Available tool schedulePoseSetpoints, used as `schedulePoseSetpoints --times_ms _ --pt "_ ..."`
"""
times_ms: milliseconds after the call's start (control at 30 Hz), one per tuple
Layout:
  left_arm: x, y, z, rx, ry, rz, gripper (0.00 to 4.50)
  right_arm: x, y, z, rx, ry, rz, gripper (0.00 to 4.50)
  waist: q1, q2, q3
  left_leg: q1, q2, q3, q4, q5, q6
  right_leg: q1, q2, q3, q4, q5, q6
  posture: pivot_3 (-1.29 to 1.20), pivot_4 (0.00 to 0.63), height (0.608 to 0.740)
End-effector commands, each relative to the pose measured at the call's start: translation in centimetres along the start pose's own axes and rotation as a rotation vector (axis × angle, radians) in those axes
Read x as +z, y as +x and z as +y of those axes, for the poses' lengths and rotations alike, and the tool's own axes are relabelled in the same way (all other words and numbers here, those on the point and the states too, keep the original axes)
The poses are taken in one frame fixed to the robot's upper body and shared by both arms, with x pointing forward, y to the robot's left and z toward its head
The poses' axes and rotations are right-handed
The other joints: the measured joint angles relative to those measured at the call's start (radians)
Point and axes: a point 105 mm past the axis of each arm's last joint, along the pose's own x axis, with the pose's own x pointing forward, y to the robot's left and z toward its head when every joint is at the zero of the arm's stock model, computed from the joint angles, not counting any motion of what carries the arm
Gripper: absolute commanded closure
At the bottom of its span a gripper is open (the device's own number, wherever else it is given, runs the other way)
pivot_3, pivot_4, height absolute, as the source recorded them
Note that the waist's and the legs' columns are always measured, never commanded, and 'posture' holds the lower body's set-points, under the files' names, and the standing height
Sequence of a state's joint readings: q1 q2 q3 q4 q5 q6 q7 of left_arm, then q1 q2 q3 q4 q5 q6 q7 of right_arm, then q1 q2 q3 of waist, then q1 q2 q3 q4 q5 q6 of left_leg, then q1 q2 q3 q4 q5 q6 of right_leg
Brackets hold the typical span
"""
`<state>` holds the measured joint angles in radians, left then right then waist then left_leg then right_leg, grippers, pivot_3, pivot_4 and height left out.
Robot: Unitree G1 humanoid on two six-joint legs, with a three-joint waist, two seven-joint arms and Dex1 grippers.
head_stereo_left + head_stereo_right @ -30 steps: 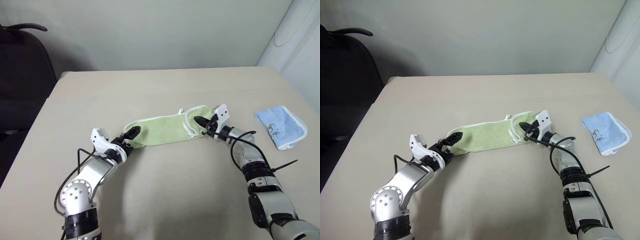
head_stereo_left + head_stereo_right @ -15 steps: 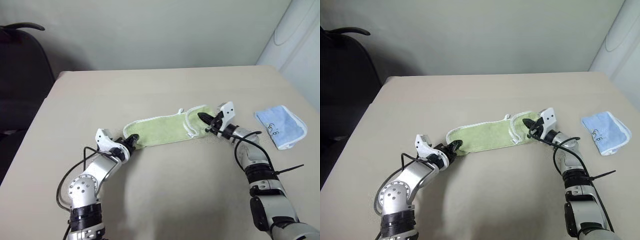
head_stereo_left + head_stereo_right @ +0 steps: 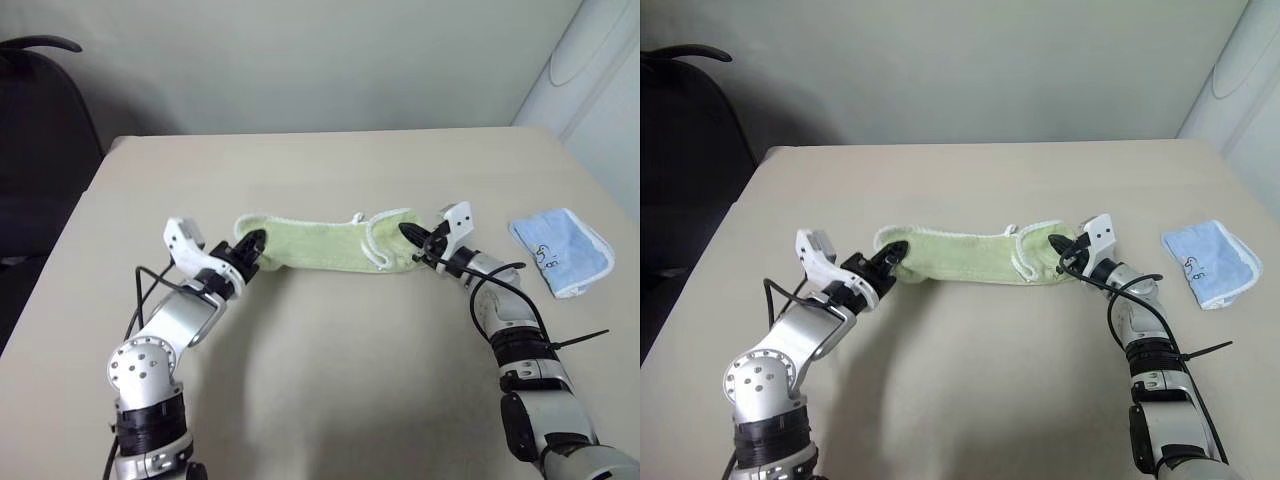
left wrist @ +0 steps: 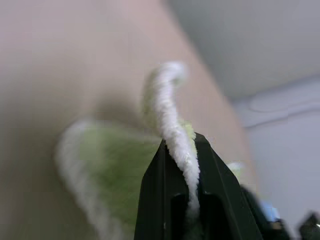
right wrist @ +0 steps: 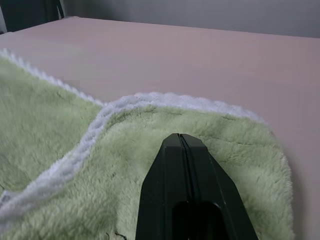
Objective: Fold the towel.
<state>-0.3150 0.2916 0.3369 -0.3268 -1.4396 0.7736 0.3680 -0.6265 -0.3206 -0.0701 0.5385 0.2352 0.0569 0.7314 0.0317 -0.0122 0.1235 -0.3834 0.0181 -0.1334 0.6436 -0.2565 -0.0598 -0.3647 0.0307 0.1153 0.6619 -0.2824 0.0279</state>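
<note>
- The towel (image 3: 320, 246) lies stretched across the middle of the tabletop (image 3: 330, 380)
- Left gripper (image 3: 252, 242) has its jaws clamped on the towel's white-edged left end
- Right gripper (image 3: 408, 236) rests on the right end, jaws closed

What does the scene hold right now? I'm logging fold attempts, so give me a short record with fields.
surface: beige table
towel: light yellow-green towel, stretched in a long band between the two grippers
left gripper: left gripper shut on the towel's white-edged left end, fingers pinching the edging
right gripper: right gripper shut at the towel's right end, over the folded-over flap
other item: light-blue cloth, apart from the towel, to the robot's right
background: dark chair beyond the table's left corner
</note>
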Motion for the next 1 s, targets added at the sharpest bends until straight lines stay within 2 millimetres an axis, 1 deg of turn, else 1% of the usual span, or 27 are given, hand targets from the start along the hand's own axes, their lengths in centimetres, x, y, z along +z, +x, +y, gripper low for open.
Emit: schedulePoseSetpoints --times_ms 33,100,167,300,500,633,733,833,900,1000 --pt "-0.3 0.1 -3.9 -0.145 0.105 0.032 4.44 2.0 -0.2 -0.9 -0.051 -0.014 -0.085 4.50 0.000 0.001 0.001 0.000 0.000 0.000 0.000 0.000 0.000 0.000 0.000 0.000 0.000 0.000 0.000 0.00 0.150 0.740" --pt "-1.1 0.4 -4.9 -0.176 0.154 0.073 4.44 2.2 -0.4 -1.4 -0.080 -0.013 -0.098 4.50 0.000 0.002 0.002 0.000 0.000 0.000 0.000 0.000 0.000 0.000 0.000 0.000 0.000 0.000 0.000 0.00 0.150 0.740" --pt "-2.3 0.9 -5.7 -0.203 0.220 0.137 4.44 2.6 -0.6 -2.2 -0.122 -0.016 -0.114 4.50 0.000 0.002 0.003 0.000 0.000 0.000 0.000 0.000 0.000 0.000 0.000 0.000 0.000 0.000 0.000 0.00 0.150 0.740" --pt "-4.6 2.7 -7.2 -0.263 0.305 0.246 4.44 3.6 -1.4 -4.0 -0.228 -0.003 -0.160 4.50 0.001 0.002 0.006 0.000 0.000 -0.001 0.001 0.000 0.000 0.000 0.000 0.000 0.000 0.000 0.000 0.00 0.150 0.740" --pt "-8.1 6.8 -11.9 -0.412 0.365 0.364 4.44 4.0 -3.1 -5.8 -0.344 -0.003 -0.191 4.50 0.004 0.002 0.010 -0.003 0.000 -0.003 0.002 0.000 0.000 -0.002 -0.001 -0.001 0.000 0.001 0.002 0.00 0.150 0.740" --pt "-11.1 9.8 -13.8 -0.462 0.468 0.453 4.44 4.1 -4.2 -6.3 -0.399 -0.012 -0.209 4.50 0.007 0.003 0.010 -0.005 0.000 -0.004 0.003 0.001 0.000 -0.004 -0.001 0.000 0.000 0.002 0.003 0.00 0.150 0.740" --pt "-13.0 12.0 -14.4 -0.471 0.526 0.499 4.44 4.1 -5.1 -6.3 -0.430 -0.020 -0.216 4.50 0.008 0.003 0.011 -0.007 0.000 -0.003 0.003 0.001 0.001 -0.006 -0.001 0.001 0.000 0.002 0.004 0.00 0.150 0.740" --pt "-14.5 13.6 -14.5 -0.482 0.579 0.524 4.44 3.8 -5.9 -6.1 -0.453 -0.028 -0.211 4.50 0.007 0.003 0.012 -0.009 0.000 -0.002 0.003 0.001 0.001 -0.007 -0.001 0.003 0.000 0.002 0.006 0.00 0.150 0.740" --pt "-15.9 14.4 -13.6 -0.457 0.626 0.558 4.44 3.8 -6.7 -5.9 -0.473 -0.029 -0.212 4.50 0.008 0.002 0.012 -0.010 0.000 -0.002 0.003 0.001 0.001 -0.008 -0.001 0.003 -0.001 0.003 0.006 0.00 0.150 0.740" --pt "-17.2 14.9 -12.3 -0.434 0.675 0.591 4.44 3.8 -7.4 -5.8 -0.492 -0.028 -0.213 4.50 0.009 0.002 0.013 -0.010 0.000 -0.001 0.003 0.001 0.002 -0.009 -0.001 0.005 0.000 0.002 0.008 0.00 0.150 0.740"
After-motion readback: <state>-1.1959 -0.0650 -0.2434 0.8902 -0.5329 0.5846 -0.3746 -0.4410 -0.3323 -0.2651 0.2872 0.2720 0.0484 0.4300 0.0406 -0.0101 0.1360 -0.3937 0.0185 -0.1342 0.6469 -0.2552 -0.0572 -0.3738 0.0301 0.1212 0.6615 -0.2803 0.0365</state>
